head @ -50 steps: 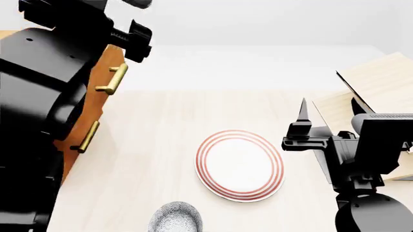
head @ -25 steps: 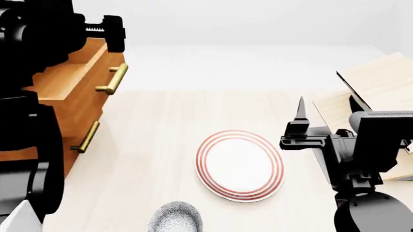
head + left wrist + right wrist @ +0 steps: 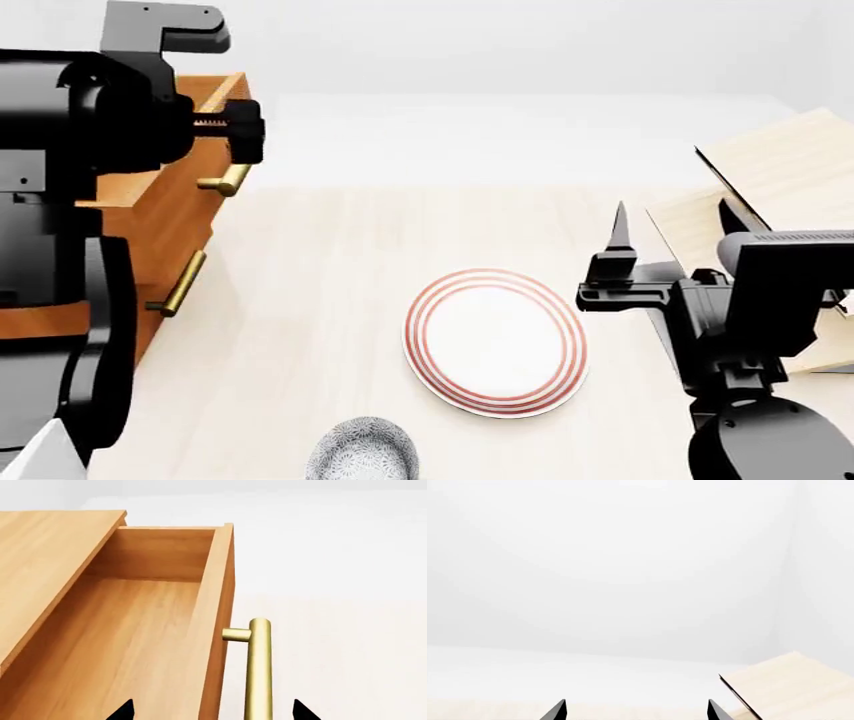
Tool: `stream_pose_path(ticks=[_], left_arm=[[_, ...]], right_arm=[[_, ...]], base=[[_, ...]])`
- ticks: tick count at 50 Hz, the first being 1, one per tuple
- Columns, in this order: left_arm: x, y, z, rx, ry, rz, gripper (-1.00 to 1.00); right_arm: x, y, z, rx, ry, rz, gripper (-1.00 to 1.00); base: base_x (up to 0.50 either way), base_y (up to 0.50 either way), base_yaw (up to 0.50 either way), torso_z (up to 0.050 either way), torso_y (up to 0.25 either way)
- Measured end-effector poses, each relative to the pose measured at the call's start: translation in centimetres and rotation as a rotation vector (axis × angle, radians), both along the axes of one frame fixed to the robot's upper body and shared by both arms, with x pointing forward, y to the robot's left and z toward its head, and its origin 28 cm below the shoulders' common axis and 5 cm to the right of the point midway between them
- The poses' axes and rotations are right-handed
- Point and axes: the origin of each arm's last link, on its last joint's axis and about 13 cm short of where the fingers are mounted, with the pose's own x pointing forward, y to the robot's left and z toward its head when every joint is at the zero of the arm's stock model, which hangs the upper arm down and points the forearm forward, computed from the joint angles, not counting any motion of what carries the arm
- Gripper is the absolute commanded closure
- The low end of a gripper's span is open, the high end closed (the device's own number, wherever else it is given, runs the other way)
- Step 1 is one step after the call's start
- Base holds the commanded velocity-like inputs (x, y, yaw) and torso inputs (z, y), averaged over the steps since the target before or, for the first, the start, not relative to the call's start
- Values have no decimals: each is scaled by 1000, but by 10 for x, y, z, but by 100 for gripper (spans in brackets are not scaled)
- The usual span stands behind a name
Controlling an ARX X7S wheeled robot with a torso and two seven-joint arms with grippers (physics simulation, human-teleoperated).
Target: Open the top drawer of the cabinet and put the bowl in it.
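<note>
The cabinet [image 3: 160,215] stands at the left, half hidden by my left arm. Its top drawer [image 3: 133,630] is pulled out and shows a bare wood interior. My left gripper [image 3: 212,712] is open, its tips either side of the drawer front and brass handle [image 3: 259,670], touching neither. The bowl [image 3: 363,450] sits on the table's near edge, cut off by the frame. My right gripper [image 3: 637,711] is open and empty, held above the table right of the plate; both of its fingers [image 3: 619,235] show in the head view.
A white plate with red rings [image 3: 497,340] lies mid-table beyond the bowl. A pale tilted board rack [image 3: 787,170] with a black base stands at the right and shows in the right wrist view [image 3: 780,685]. The second drawer's handle [image 3: 176,283] sticks out.
My left arm has moved down to the pulled-out top drawer's brass handle. The right arm, plate and bowl have hardly moved.
</note>
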Motion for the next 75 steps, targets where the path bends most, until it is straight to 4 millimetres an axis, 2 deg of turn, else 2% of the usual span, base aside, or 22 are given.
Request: stream_pose_path(ticks=[23, 29, 53, 75], left_arm=[[3, -1, -27, -8, 100, -15, -100], [1, -4, -28, -4, 102, -39, -100], [-13, -32, -30, 17, 85, -173, -100], [-17, -56, -34, 54, 58, -208, -100]], right_arm=[[1, 0, -3, 2, 6, -1, -100], [1, 0, -3, 2, 7, -1, -100], [1, 1, -3, -1, 6, -2, -100], [0, -1, -5, 6, 6, -5, -100]], base=[[0, 0, 0, 0, 0], [0, 0, 0, 0, 0], [0, 0, 0, 0, 0], [0, 0, 0, 0, 0]])
